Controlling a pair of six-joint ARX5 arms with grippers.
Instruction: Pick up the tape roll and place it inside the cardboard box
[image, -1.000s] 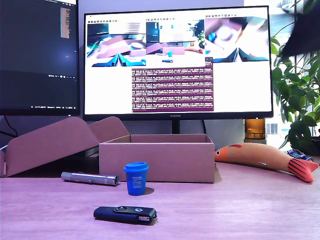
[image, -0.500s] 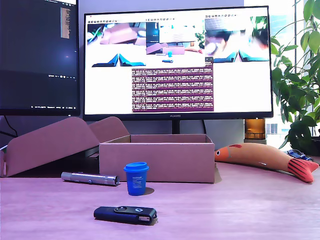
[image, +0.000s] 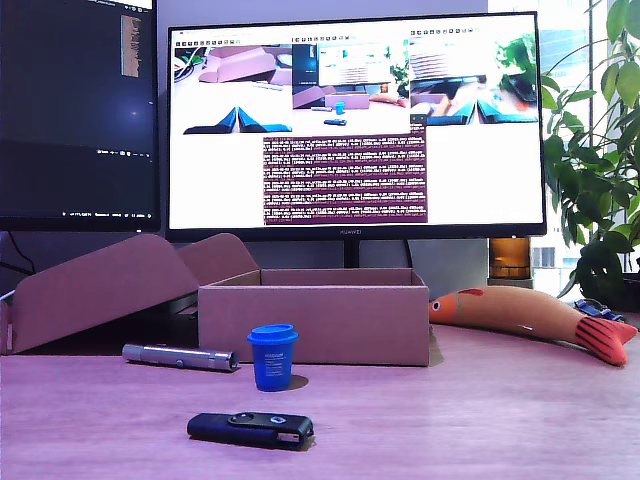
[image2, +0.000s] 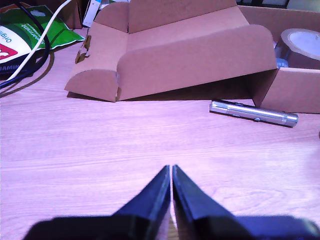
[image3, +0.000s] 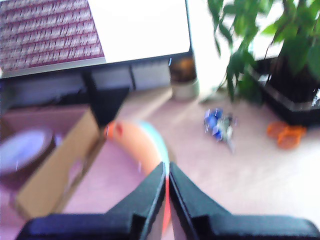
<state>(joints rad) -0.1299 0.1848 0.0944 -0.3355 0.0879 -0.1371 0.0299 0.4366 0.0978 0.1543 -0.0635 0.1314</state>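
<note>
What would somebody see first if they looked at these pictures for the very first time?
Probably the big bright monitor at the back of the exterior view, with the open cardboard box on the desk below it. Next, the little blue cup in front of the box, and the orange toy fish lying at the exterior view's right. The first wrist view shows the tape roll already inside the box.
</note>
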